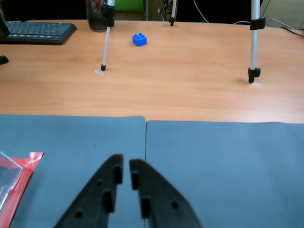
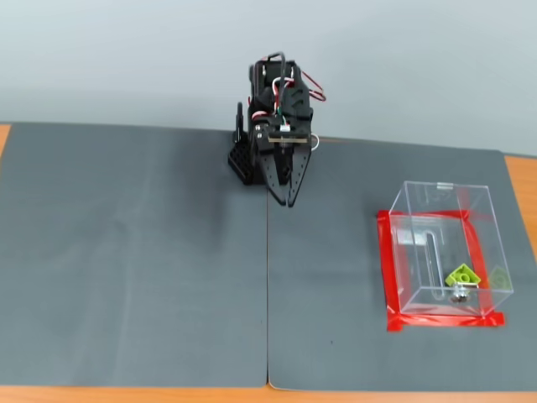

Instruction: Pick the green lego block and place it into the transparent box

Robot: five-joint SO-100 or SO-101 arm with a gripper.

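Note:
The green lego block [image 2: 462,275] lies inside the transparent box [image 2: 417,201], on its floor beside a small metal fitting [image 2: 459,295]. The box stands on a red taped square [image 2: 384,277] at the right of the grey mat in the fixed view. A corner of the box [image 1: 8,175] shows at the lower left of the wrist view; the block is out of sight there. My gripper [image 2: 288,201] is folded back near the arm's base, far left of the box. Its black fingers [image 1: 116,173] are nearly together and hold nothing [image 1: 126,164].
Two grey mats [image 2: 134,252] meet at a seam [image 2: 268,294] on a wooden table. In the wrist view a blue lego brick [image 1: 139,39], three tripod legs [image 1: 105,45] [image 1: 254,47], a keyboard [image 1: 38,31] and a dark cup [image 1: 96,16] stand on the far table.

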